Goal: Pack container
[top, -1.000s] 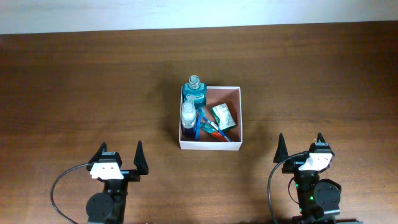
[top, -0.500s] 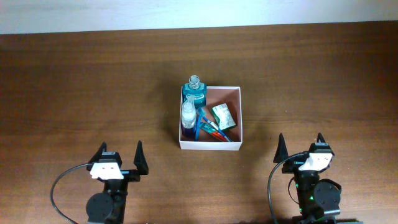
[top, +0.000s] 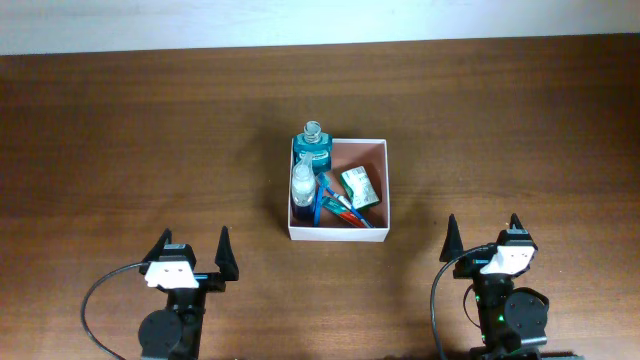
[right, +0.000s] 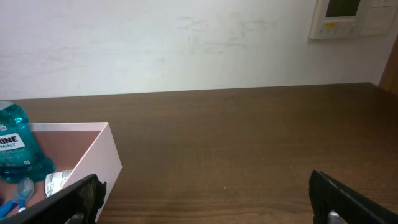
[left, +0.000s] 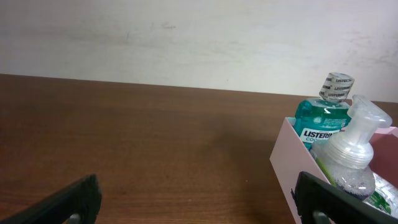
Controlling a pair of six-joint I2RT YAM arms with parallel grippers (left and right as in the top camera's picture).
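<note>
The container (top: 382, 225), a square shallow box with white walls and a reddish-brown inside, sits at the table's middle. Inside stand a teal mouthwash bottle (top: 313, 148) and a clear pump bottle (top: 302, 182), with a green packet (top: 359, 187) and a blue toothbrush (top: 322, 200) lying beside them. My left gripper (top: 192, 247) waits open near the front edge, left of the box, nothing between its fingers. My right gripper (top: 483, 232) is open at the front right, likewise empty. The left wrist view shows the container's wall (left: 287, 155), the mouthwash bottle (left: 318, 121) and the pump bottle (left: 353, 152) at right. The right wrist view has the container (right: 96, 155) at left.
The brown wooden table (top: 150, 140) runs back to a white wall (top: 300, 20). A white wall panel (right: 345, 17) hangs at the upper right in the right wrist view. Black cables (top: 95, 300) loop beside both arm bases at the front edge.
</note>
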